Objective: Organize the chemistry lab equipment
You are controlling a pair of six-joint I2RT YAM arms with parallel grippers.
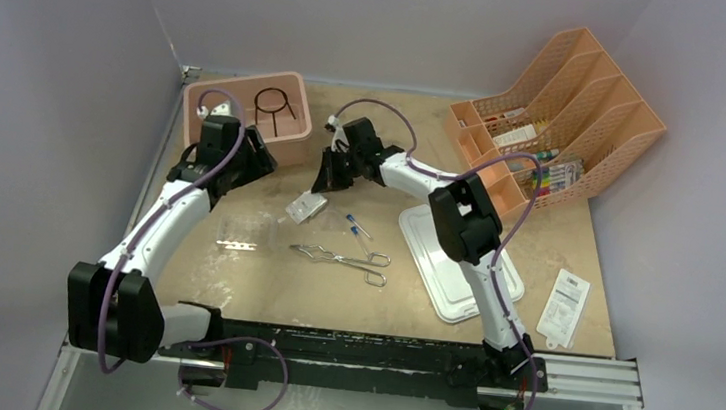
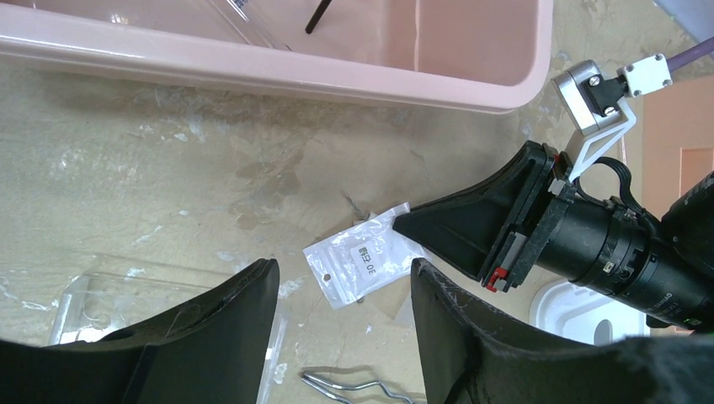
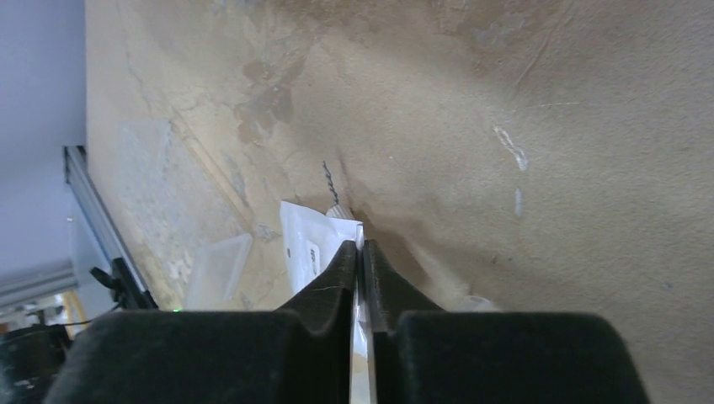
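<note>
Since the small clear bag (image 2: pixel 358 265), lying on the surface (image 2: pixel 168 177) just beyond the parted left end effector (image 2: pixel 343 269), looks light, limp and slippery, the right end effector (image 3: pixel 362 246) clamps its edge.

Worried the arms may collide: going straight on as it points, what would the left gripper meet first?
Probably the small clear bag, lying in line between the left gripper's open fingers; the right gripper, pinching the bag's edge, is close beside. Depth unclear.
</note>
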